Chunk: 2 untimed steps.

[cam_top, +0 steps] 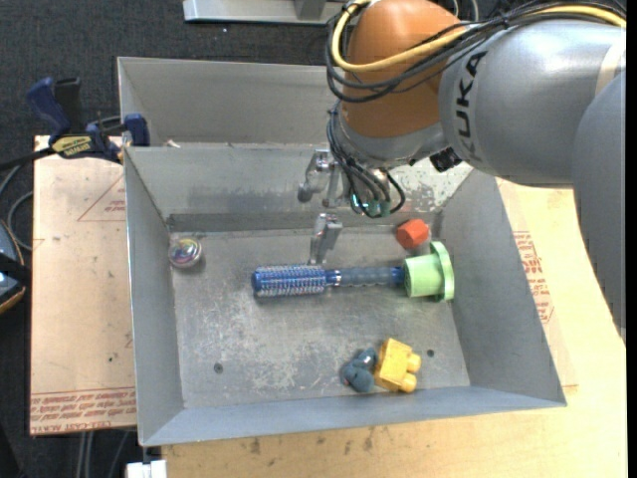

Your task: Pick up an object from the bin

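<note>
Blue bottle brush [291, 282], bristles left and green handle [430, 273] right, lies crosswise just on the camera's side of the gripper [320, 207], whose empty fingers stand wide apart, lined up square to its shaft.

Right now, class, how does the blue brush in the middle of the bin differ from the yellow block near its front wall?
Shape: the blue brush is long and thin; the yellow block is short and chunky. Colour: the brush is blue with a green end; the block is yellow all over. Place: the brush lies across the middle; the block sits near the front wall, against a grey-blue lump. Both rest on the bin floor.
</note>
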{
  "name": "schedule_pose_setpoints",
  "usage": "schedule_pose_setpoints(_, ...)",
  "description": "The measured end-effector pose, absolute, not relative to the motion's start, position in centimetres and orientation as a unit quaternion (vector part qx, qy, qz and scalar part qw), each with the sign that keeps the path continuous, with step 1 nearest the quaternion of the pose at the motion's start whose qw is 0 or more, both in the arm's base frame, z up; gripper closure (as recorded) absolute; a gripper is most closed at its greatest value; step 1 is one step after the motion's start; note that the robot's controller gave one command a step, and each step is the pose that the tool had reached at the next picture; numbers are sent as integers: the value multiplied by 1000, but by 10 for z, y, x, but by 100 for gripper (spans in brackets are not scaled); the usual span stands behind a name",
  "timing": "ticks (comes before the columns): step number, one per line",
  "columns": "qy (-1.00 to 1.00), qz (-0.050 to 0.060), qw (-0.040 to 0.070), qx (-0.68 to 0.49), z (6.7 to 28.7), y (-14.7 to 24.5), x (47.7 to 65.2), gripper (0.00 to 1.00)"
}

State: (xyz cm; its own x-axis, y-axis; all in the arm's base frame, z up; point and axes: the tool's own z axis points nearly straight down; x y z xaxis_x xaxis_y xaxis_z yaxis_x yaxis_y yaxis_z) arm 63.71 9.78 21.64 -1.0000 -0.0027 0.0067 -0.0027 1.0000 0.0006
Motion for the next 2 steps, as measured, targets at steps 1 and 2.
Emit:
schedule_pose_setpoints(1,-990,-1,-3,143,77,73,629,0)
schedule_pose_setpoints(2,-990,-1,-4,143,80,73,631,100)
